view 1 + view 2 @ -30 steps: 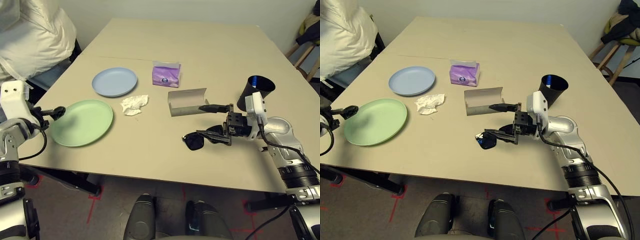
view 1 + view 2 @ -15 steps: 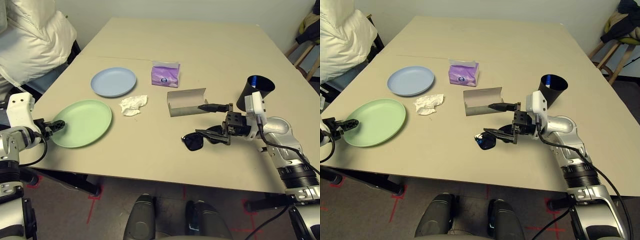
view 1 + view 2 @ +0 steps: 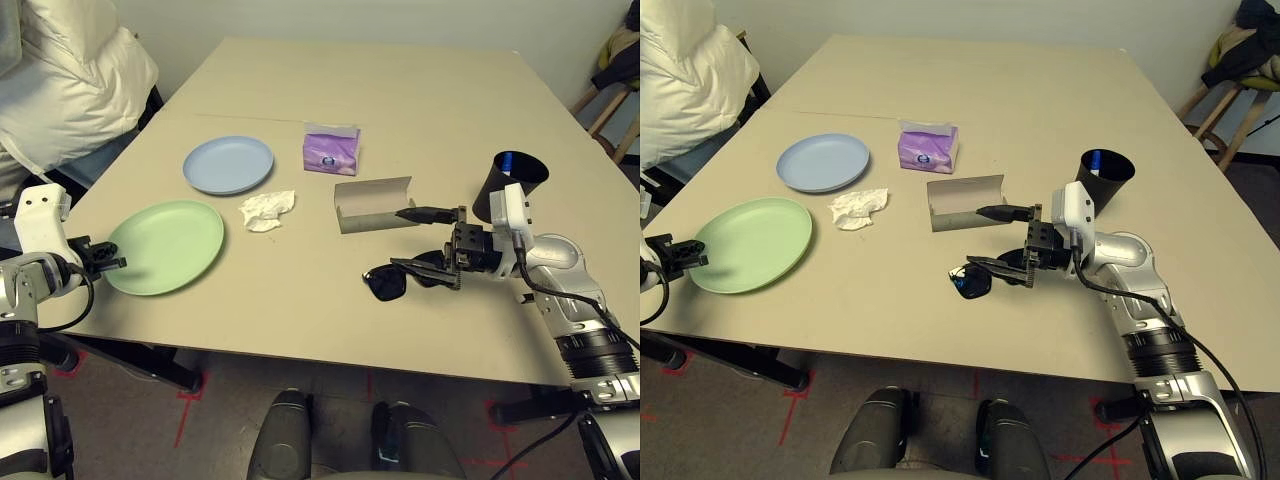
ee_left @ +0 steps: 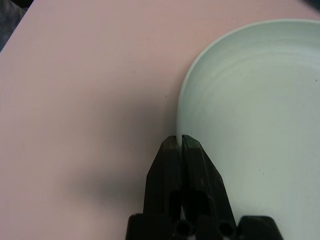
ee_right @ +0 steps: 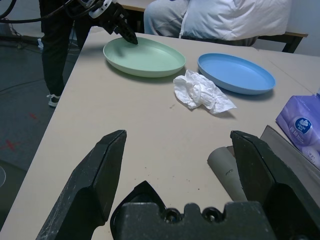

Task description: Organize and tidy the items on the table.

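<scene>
My left gripper is shut, its tips touching the near left rim of the mint green plate. They pinch the rim. Behind that plate lies the pale blue plate, with the crumpled white tissue to its right. The purple tissue pack stands behind the grey glasses case. My right gripper is wide open in front of the case, its lower finger held above the black sunglasses. The black cup stands at the right. The white pen is hidden.
A person in a white puffy jacket sits at the table's left side. A wooden stool stands beyond the right edge. The beige table stretches far back; its front edge runs nearer to me than both grippers.
My left gripper has dropped from over the green plate and drawn back to the plate's left rim. The right arm and the sunglasses have stayed put.
</scene>
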`<control>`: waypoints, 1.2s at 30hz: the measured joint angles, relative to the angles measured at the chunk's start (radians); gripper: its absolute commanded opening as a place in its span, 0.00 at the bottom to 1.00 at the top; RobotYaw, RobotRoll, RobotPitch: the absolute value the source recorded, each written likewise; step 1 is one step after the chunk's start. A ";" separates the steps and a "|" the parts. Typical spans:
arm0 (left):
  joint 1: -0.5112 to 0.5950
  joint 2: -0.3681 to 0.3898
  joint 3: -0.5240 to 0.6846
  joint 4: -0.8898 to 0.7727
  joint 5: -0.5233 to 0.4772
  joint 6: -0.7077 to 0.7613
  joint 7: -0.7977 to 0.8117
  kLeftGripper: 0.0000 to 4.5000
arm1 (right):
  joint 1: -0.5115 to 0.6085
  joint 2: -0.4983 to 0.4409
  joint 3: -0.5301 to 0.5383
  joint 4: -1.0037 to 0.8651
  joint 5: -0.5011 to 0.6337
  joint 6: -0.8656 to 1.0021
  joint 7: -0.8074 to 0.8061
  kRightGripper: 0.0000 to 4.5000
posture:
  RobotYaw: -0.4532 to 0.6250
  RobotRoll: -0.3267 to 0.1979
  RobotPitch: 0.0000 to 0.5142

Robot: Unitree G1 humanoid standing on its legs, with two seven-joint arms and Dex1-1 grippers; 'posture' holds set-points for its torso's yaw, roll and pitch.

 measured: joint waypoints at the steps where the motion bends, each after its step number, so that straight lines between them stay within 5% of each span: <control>1: 0.000 -0.002 0.003 -0.001 0.000 0.002 0.002 0.01 | 0.000 0.000 0.000 0.000 0.000 0.000 0.000 1.00 | 0.63 0.62 0.11; 17: -0.051 -0.144 0.230 -0.290 -0.094 0.327 0.186 0.01 | -0.007 0.004 -0.004 -0.011 0.028 0.054 -0.056 1.00 | 0.63 0.62 0.10; 27: -0.209 -0.153 0.352 -0.298 -0.109 0.398 0.271 0.01 | -0.008 0.010 -0.004 -0.009 0.028 0.049 -0.063 1.00 | 0.63 0.62 0.10; 36: -0.384 -0.256 0.338 -0.151 -0.086 0.307 0.400 0.01 | -0.015 0.032 -0.007 -0.007 0.029 0.043 -0.101 1.00 | 0.64 0.62 0.11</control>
